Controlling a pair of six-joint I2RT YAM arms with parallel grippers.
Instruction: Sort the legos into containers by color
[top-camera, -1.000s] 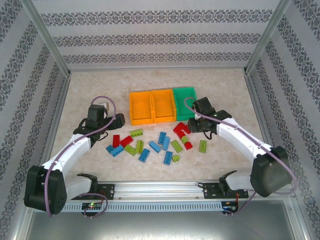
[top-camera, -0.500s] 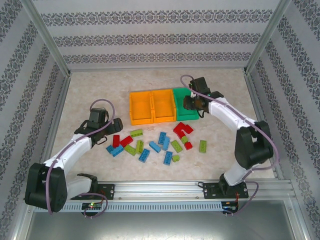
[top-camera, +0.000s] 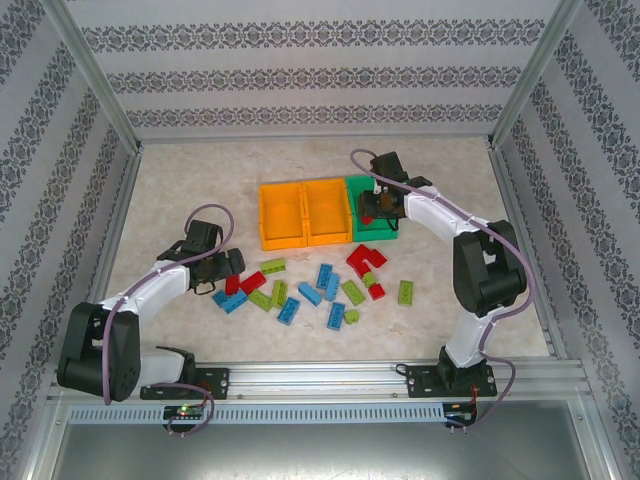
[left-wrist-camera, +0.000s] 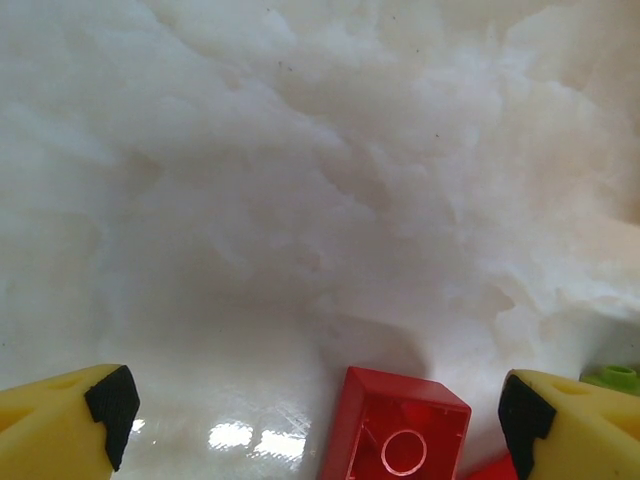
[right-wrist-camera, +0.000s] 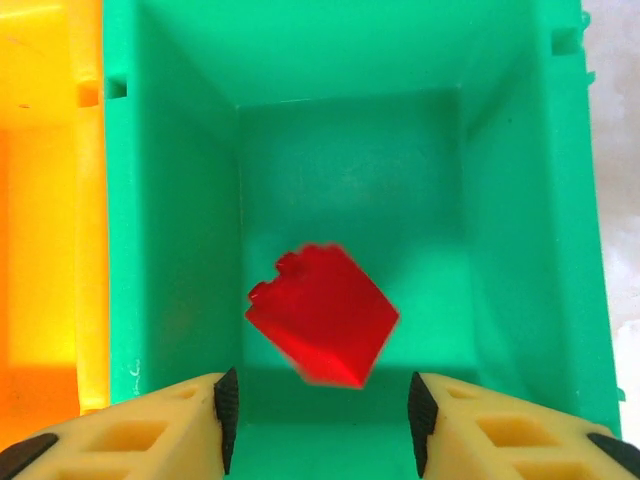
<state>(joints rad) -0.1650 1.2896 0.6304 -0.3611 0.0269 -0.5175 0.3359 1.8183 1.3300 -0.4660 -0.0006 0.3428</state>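
Right tool (right-wrist-camera: 320, 412) hangs spread over the green bin (right-wrist-camera: 520, 200) near the bench's (top-camera: 200, 180) far edge, a red brick (right-wrist-camera: 322, 315) loose inside. Left tool (left-wrist-camera: 318, 410), spread wide, straddles a second red brick (left-wrist-camera: 400, 435).

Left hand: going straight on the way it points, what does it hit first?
Probably the red brick, hollow side up, between the fingers of the open left hand; the table lies beneath. Depth is unclear.

orange bins (top-camera: 283, 212): 2
green bin (right-wrist-camera: 520, 200): 1
red legos (top-camera: 252, 282): approx 6
blue legos (top-camera: 309, 293): approx 7
lime legos (top-camera: 406, 291): approx 7
arms (top-camera: 150, 290): 2
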